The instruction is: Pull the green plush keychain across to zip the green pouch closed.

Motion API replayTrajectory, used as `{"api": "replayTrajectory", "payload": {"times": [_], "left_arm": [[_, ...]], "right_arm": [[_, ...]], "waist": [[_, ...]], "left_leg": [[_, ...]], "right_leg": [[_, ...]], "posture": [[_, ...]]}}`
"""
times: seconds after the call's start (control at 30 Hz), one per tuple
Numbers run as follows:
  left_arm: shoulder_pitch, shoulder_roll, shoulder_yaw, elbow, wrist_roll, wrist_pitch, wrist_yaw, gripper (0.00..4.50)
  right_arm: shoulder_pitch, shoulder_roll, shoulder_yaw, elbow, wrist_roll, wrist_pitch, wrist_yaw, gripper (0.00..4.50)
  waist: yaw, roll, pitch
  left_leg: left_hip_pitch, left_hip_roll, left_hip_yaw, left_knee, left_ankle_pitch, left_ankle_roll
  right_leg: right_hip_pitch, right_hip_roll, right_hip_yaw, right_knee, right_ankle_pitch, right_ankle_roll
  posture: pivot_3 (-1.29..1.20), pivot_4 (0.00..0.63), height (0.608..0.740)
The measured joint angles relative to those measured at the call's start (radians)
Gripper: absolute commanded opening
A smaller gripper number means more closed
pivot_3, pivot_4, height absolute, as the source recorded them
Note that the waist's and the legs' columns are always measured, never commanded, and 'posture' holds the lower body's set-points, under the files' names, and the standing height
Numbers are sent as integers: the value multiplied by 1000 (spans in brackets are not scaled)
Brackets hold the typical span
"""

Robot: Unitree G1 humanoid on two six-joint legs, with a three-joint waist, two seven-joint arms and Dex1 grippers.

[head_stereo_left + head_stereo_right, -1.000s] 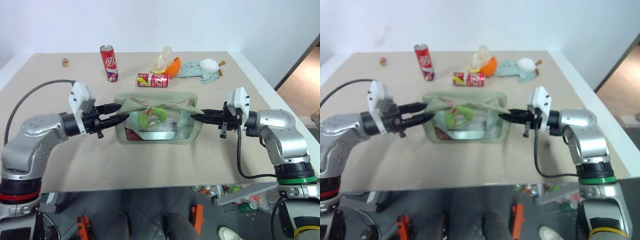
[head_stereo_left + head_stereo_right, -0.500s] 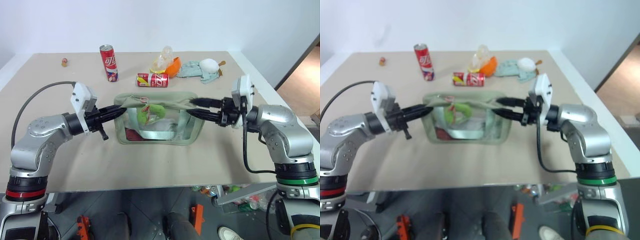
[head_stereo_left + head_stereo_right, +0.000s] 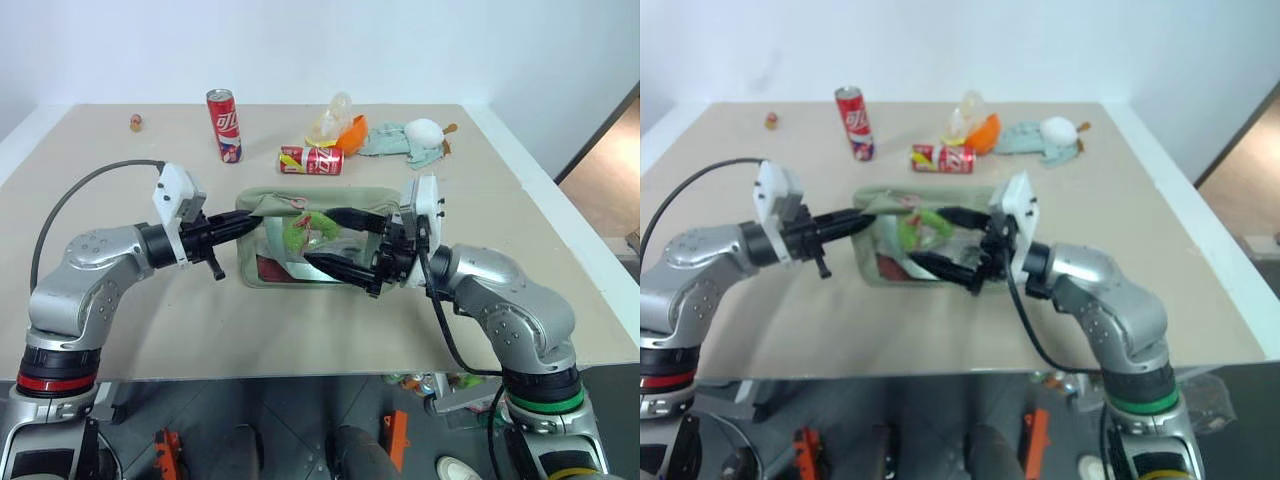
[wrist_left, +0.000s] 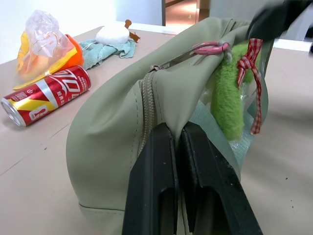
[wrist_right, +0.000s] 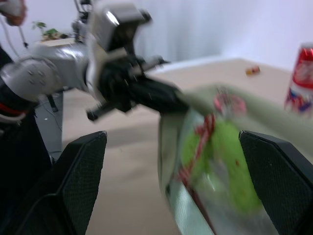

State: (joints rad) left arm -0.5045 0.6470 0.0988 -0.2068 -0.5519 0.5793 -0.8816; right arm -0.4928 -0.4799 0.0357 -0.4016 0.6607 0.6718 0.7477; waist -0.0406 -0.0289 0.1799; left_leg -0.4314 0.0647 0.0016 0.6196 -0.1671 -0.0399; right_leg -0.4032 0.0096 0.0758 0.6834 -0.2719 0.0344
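Approach is the step in hand: the left gripper [image 4: 178, 161] is clenched on the end fabric of the green pouch [image 3: 262, 205], pinning it beside the zipper track, while the right gripper [image 3: 338, 243] hangs over the front of the pouch with its two black fingers spread wide and nothing gripped between them. The pouch lies near the middle of the table [image 3: 120, 330], nearer the front edge than the cans, and the green plush keychain [image 3: 302, 229] dangles from a pink clip at the zipper pull on the pouch's top, toward the left gripper's end. In the right wrist view the charm sits between the open fingers but not yet touched, as far as can be told. The next move, I judge, calls for closing those fingers on the charm or its clip and drawing it along the zipper away from the anchoring grip, keeping the pull in line with the track so the teeth do not snag. As for writing, the upright red can [image 3: 225, 124] and the lying red can [image 3: 311, 160] toward the far edge carry white lettering that cannot be read.
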Motion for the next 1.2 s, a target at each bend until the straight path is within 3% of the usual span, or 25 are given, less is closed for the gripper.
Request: {"api": "replayTrajectory", "payload": {"times": [0.53,0.57,0.67,0.93,1.2], "left_arm": [[-1,0,-2,-12,-1,10,9,0],[-1,0,-2,-12,-1,10,9,0],[0,0,-3,-14,-1,10,9,0],[0,-2,-4,-19,-1,10,11,0],[1,-8,-5,-19,-3,10,20,0]], "right_arm": [[1,34,35,114,-85,-67,14,4478],[-4,43,36,119,-85,-67,13,3916],[-33,71,39,142,-86,-65,3,3053],[-97,132,36,182,-74,-43,-37,185],[-125,91,-5,177,-12,-2,-20,33]], "waist": [[0,0,0],[0,0,0],[0,0,0],[2,0,0],[3,0,0]], "left_leg": [[0,0,0,0,0,0],[0,0,0,0,0,0],[0,0,0,0,0,0],[-1,0,-1,0,0,0],[-2,0,-1,0,0,0]], "right_leg": [[0,0,0,0,0,0],[0,0,0,0,0,0],[0,0,0,0,0,0],[0,0,-1,0,0,0],[0,0,-1,0,0,0]], "posture": [[0,150,740],[0,150,740],[0,150,740],[0,150,740],[0,150,740]]}}
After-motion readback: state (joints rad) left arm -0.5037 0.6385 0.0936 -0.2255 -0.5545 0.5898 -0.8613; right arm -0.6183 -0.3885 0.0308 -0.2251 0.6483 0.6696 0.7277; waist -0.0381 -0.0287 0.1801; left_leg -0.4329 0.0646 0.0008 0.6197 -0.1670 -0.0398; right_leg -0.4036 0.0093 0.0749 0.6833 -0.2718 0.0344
